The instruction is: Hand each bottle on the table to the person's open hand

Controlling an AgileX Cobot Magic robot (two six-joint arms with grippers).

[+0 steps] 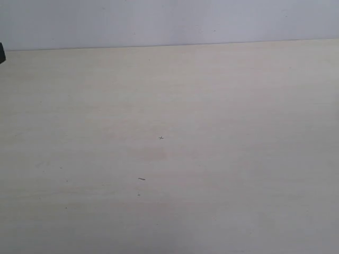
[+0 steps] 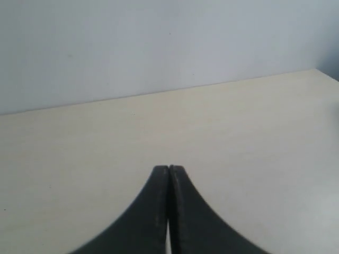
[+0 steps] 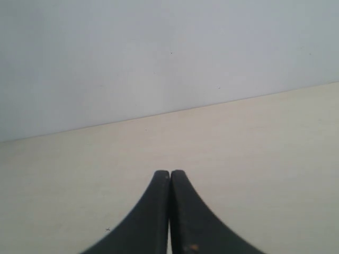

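Observation:
The pale beige wood-grain table (image 1: 222,132) fills the exterior view, and no bottle or person's hand shows in any view. Neither gripper appears in the exterior view. In the left wrist view my left gripper (image 2: 169,168) hangs over the bare table (image 2: 254,132), its two black fingers pressed together with nothing between them. In the right wrist view my right gripper (image 3: 169,173) is likewise shut on nothing above the table (image 3: 265,148).
A small dark cross mark (image 1: 161,138) and a short dark speck (image 1: 141,179) lie on the tabletop. A plain pale wall (image 1: 169,21) rises behind the table's far edge. A dark object (image 1: 1,53) pokes in at the left edge.

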